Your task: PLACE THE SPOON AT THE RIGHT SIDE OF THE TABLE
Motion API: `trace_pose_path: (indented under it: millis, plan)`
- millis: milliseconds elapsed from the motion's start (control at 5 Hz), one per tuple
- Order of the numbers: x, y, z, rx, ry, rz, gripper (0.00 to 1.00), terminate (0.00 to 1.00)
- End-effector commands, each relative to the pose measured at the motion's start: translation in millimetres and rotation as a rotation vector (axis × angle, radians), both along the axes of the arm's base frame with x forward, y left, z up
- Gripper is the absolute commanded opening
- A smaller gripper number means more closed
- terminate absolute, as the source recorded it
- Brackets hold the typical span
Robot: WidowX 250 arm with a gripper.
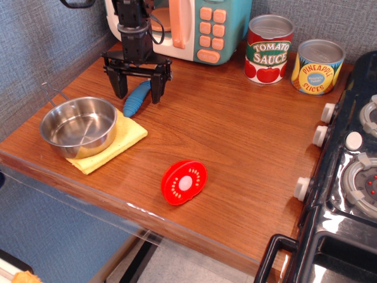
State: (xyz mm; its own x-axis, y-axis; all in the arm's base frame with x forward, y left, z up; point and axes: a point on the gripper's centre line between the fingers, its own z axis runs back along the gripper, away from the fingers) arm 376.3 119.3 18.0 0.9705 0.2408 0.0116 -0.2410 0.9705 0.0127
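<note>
Black robot gripper [137, 89] stands with fingers spread wide on both sides of the blue ribbed-handled spoon [136, 99], ready to close, beside the steel bowl [79, 125].

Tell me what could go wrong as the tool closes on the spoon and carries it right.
The tool straddles the spoon, whose handle lies close to the yellow cloth and steel bowl; a finger might nudge them. The rounded handle could slip. On the way right, the tomato slice and cans could be bumped.
</note>
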Motion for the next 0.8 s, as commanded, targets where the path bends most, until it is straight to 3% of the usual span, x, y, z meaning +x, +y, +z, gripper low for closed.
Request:
trace_pose_path:
  millis: [0, 200, 600]
  plan:
    - [-5, 1, 12, 0.013, -0.040, 0.003, 0.00, 0.00]
    - [-4, -1, 17, 0.003, -0.062, 0.000, 0.00, 0.00]
    - [19, -41, 91, -0.106, -0.305, -0.041, 0.00, 0.00]
